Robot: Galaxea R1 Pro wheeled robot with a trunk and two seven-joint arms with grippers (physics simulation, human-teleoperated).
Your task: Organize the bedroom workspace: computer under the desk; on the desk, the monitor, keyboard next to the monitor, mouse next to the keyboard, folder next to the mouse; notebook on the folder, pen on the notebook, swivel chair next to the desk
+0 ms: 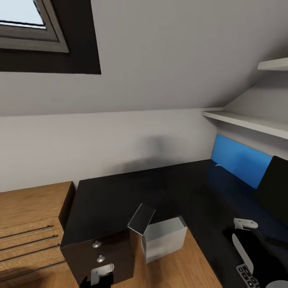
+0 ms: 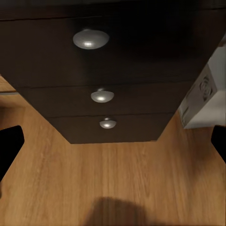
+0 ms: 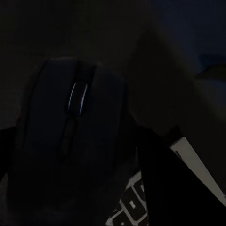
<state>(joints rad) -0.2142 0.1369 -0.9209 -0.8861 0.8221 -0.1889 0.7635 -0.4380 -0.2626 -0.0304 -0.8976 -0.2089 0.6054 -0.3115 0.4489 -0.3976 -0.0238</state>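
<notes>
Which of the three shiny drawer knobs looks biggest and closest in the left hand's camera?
The knob on the top drawer. It looks largest and nearest; the middle knob and the bottom knob look smaller and farther off.

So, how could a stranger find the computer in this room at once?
Start from the desk with the glossy black top, then go down to the wooden floor under its near edge. The computer stands there beside the dark drawer unit; it is the only pale grey-white box, with no knobs.

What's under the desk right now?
Under the desk: the pale computer on the wood floor, beside the drawer unit. Anything farther back is hidden by the black top.
</notes>
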